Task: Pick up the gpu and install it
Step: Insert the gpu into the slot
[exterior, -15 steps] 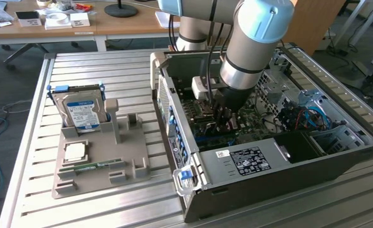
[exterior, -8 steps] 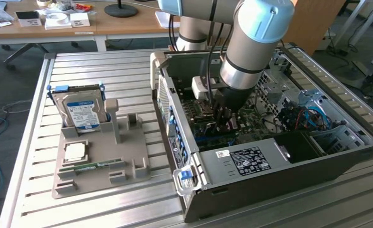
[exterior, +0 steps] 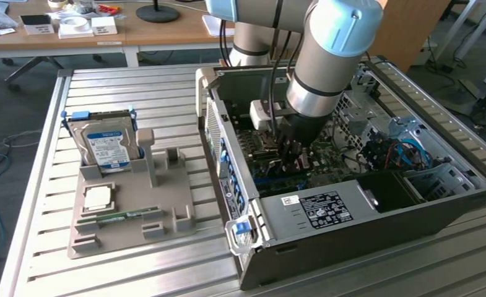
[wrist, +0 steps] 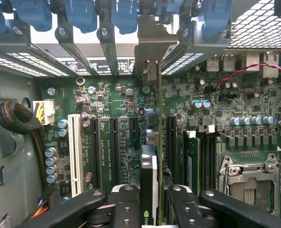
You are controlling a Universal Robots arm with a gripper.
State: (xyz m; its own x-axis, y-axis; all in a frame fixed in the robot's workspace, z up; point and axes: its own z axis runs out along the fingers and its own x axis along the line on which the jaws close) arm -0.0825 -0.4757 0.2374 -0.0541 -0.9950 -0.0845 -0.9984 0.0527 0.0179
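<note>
- My arm (exterior: 329, 68) reaches steeply down, wrist lowest.
- My gripper (wrist: 149, 202) points straight down, its fingers (wrist: 126, 206) closed on the gpu (wrist: 149, 183).

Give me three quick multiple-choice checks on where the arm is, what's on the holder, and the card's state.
1. Where is the gripper?
A. Inside the open computer case
B. Over the grey holder
C. Above the wooden desk

2. What colour is the hard drive's label?
A. Red
B. Blue and white
C. Yellow

3. How is the graphics card now?
A. Lying on the holder
B. On the table slats
C. Gripped edge-on over the motherboard

Answers: 1 A, the arm reaches down into the case. 2 B, the drive stands in the grey holder with that label. 3 C, the wrist view has it between the fingers, above the slots.
</note>
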